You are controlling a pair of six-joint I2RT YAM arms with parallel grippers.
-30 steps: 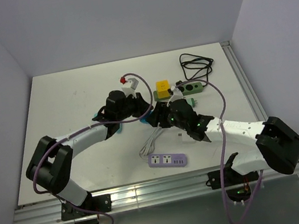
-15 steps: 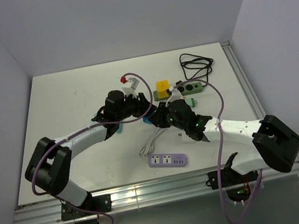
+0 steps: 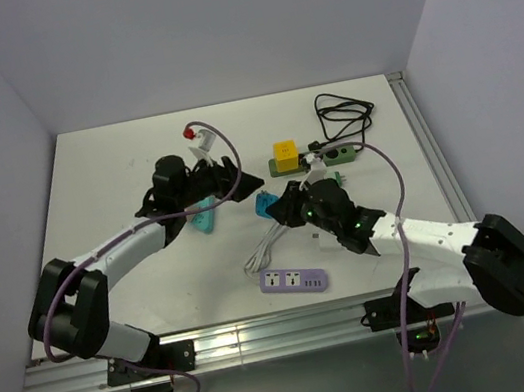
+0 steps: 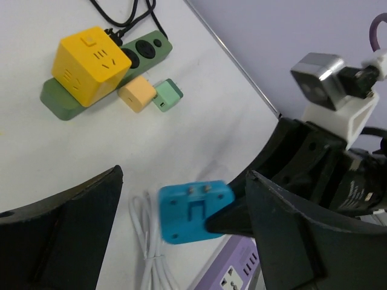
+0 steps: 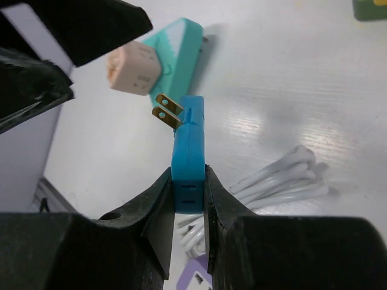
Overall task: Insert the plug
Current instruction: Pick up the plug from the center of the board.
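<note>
The plug (image 3: 263, 203) sits between the fingers of the right gripper (image 5: 188, 181), over the middle of the table (image 3: 104, 163). In front of it lies a coiled cord (image 3: 263, 249), and in front of that, near the front edge, a power strip (image 3: 294, 281). Behind and to the right lies a second strip (image 3: 334, 155), with a cube adapter (image 3: 285, 152) on its left end and two small adapters (image 4: 140, 93) just beside it. A loose cable (image 3: 344, 112) lies behind that strip. Left of the plug, a flat adapter (image 3: 204, 216) lies on the table

Blurred blue plug (image 4: 193, 211), edge-cropped purple strip (image 4: 233, 278)
</note>
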